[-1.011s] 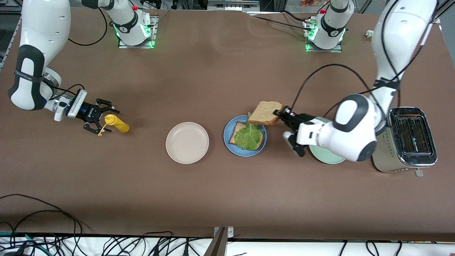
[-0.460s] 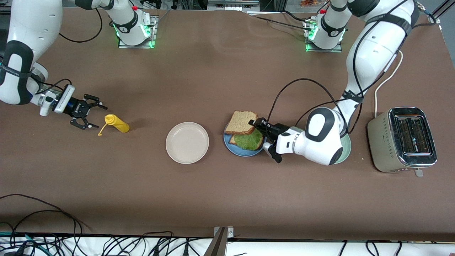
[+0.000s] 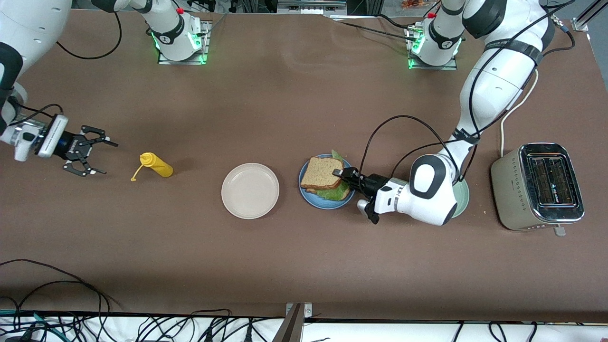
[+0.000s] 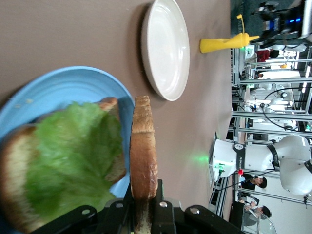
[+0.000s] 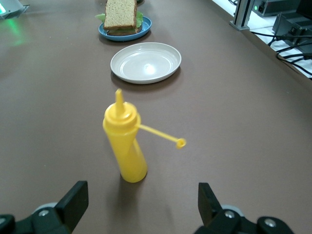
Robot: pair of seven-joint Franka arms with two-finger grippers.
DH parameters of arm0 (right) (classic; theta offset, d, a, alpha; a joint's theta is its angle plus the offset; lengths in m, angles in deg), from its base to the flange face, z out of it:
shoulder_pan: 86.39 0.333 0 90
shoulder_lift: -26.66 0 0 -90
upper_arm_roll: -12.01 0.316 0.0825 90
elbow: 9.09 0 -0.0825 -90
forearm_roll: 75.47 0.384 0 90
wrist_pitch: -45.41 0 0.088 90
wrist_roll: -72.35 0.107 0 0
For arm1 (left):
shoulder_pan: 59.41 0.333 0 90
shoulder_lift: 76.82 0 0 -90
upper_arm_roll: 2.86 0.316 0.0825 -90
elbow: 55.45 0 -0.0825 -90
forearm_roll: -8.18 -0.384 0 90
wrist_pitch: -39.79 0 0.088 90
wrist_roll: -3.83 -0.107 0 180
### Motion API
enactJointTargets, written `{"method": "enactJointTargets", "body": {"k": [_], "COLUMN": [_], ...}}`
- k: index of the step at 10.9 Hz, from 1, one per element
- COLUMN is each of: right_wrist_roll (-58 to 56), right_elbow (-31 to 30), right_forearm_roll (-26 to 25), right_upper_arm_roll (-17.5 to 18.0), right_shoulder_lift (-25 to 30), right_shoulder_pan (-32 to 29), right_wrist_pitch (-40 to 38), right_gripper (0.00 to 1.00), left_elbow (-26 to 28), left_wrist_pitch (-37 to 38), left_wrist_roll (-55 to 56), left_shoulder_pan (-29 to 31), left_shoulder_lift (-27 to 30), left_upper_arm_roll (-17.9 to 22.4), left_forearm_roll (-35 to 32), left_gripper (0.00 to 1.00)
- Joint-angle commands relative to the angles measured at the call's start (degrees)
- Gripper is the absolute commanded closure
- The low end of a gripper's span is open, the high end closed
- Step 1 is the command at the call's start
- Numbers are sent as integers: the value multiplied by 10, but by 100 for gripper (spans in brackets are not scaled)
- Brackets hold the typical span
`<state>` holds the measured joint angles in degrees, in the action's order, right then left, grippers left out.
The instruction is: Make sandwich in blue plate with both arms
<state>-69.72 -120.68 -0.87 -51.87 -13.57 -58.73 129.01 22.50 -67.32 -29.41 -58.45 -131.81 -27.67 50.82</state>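
The blue plate (image 3: 304, 188) sits mid-table and carries a brown bread slice (image 4: 14, 161) with a ruffled green lettuce leaf (image 3: 336, 192) on it. A second bread slice (image 3: 323, 172) is held in the air above the lettuce, and my left gripper (image 3: 343, 175) is shut on that slice's edge. The left wrist view shows the gripped slice (image 4: 144, 146) edge-on in my left gripper (image 4: 145, 195), with the lettuce (image 4: 73, 156) and the plate (image 4: 63, 87) beside it. My right gripper (image 3: 97, 156) is open and empty near the right arm's end of the table, short of a yellow squeeze bottle (image 3: 156, 165).
A beige plate (image 3: 250, 191) lies between the bottle and the blue plate. A mint-green plate (image 3: 464, 199) is mostly hidden under the left arm. A metal toaster (image 3: 539, 187) stands at the left arm's end. The bottle (image 5: 126, 141) has its cap hanging off on a strap.
My left gripper brought the top slice down from above the plate's edge to above the lettuce. My right gripper drew back from the yellow bottle toward the right arm's end, still open.
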Motion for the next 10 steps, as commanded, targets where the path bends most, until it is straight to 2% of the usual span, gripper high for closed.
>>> {"method": "enactJointTargets", "body": {"k": [1, 2, 3, 5, 7, 10], "right_wrist_roll": [138, 190, 249, 369, 499, 697], "right_elbow": [117, 151, 186, 266, 339, 449], "right_forearm_roll": [-55, -63, -74, -95, -115, -140], "right_upper_arm_roll": [-16, -18, -22, -24, -23, -18], "right_shoulder_lift": [-6, -6, -5, -4, 0, 0], "right_shoulder_pan": [-2, -2, -2, -1, -1, 0], "right_wrist_pitch": [-41, -53, -69, -103, -123, -159], "right_gripper": [0, 0, 0, 0, 0, 0], "left_elbow": [-11, -10, -10, -11, -14, -11], "left_wrist_pitch": [1, 0, -13, -19, -18, -4], "left_wrist_roll": [-61, -81, -107, -121, -118, -104], "left_shoulder_pan": [-6, -8, -8, -10, -4, 1], "left_shoulder_lift": [-11, -14, -14, -10, 14, 59], "left_upper_arm_roll": [29, 36, 36, 39, 42, 44], "left_forearm_roll": [11, 11, 11, 7, -75, -144], "left_gripper": [66, 31, 0, 0, 0, 0]}}
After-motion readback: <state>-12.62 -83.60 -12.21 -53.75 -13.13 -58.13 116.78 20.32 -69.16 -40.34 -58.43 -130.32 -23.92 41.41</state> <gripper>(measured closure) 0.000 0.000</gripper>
